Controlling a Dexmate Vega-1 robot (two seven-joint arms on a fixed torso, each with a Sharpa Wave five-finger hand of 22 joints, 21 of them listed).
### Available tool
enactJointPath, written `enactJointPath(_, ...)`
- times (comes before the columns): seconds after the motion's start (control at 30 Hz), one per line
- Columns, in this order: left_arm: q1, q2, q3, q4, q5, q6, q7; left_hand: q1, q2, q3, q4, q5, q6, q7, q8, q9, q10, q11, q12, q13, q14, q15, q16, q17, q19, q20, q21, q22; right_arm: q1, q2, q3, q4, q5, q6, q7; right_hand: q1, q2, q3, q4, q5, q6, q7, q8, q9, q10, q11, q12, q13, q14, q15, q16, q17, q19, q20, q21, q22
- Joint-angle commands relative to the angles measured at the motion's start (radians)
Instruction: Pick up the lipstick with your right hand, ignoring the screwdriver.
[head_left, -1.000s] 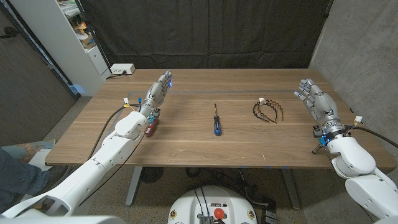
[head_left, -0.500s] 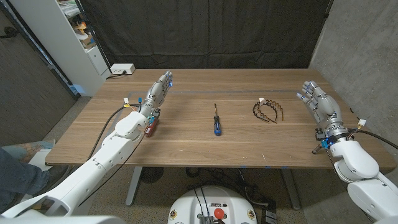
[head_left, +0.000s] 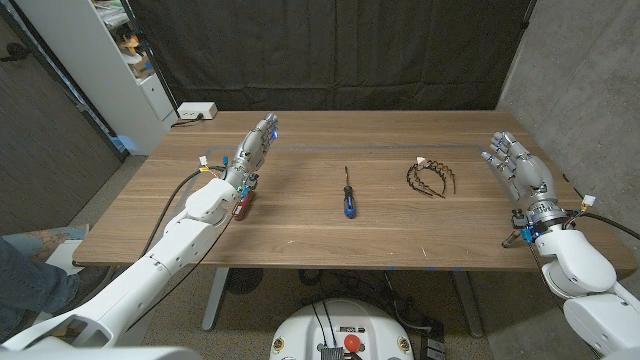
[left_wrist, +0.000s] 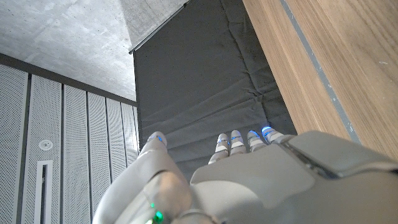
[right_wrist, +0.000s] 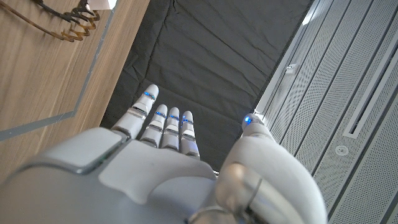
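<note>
A small red lipstick (head_left: 241, 206) lies on the wooden table (head_left: 300, 235) at the left, tight against my left forearm, which partly covers it. The screwdriver (head_left: 347, 195), with a blue and black handle, lies at the table's middle. My right hand (head_left: 518, 170) is raised at the table's right edge, fingers straight and apart, holding nothing, far from the lipstick. In the right wrist view the same hand (right_wrist: 168, 162) reaches up with fingers extended. My left hand (head_left: 255, 148) stretches over the table's left part, fingers straight, empty; it appears also as the left hand (left_wrist: 249, 174).
Dark brown toothed hairbands (head_left: 432, 177) lie right of the screwdriver, between it and my right hand, and show as hairbands (right_wrist: 68, 12). A white box (head_left: 196, 111) sits at the back left corner. A black curtain hangs behind the table.
My right hand has drifted a little to the right and toward the table's near edge. The left arm, lipstick and screwdriver have stayed put.
</note>
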Motion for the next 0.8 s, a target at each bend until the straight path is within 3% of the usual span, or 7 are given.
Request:
enactJointPath(0.03, 0.010, 0.003, 0.001, -0.009, 0.002, 0.001, 0.005, 0.006, 0.006, 0.000, -0.004, -0.001, 0.003, -0.004, -0.004, 0.004, -0.002, -0.007, -0.002, 0.001, -0.006, -0.005, 0.001, 0.003, -0.038, -0.001, 0.003, 0.006, -0.035, 0.016, 0.030, -0.017, -0.008, -0.003, 0.006, 0.011, 0.005, 0.001, -0.005, -0.001, -0.001, 0.001, 0.001, 0.000, 0.012, 0.002, 0.002, 0.000, 0.007, -0.001, 0.005, 0.002, 0.009, 0.000, 0.002, 0.005)
enactJointPath(0.8, 0.001, -0.007, 0.009, -0.004, 0.004, -0.001, 0.001, 0.006, 0.007, -0.001, -0.006, -0.002, 0.002, -0.007, -0.004, 0.003, -0.002, -0.007, -0.002, 0.001, -0.008, -0.004, 0.001, 0.003, -0.041, 0.002, 0.003, 0.006, -0.086, 0.061, 0.067, -0.041, -0.021, -0.001, 0.004, 0.012, 0.011, 0.002, -0.007, -0.004, 0.007, 0.002, 0.003, 0.000, 0.017, 0.001, 0.003, 0.000, 0.008, 0.001, 0.005, 0.003, 0.009, 0.002, 0.000, 0.005)
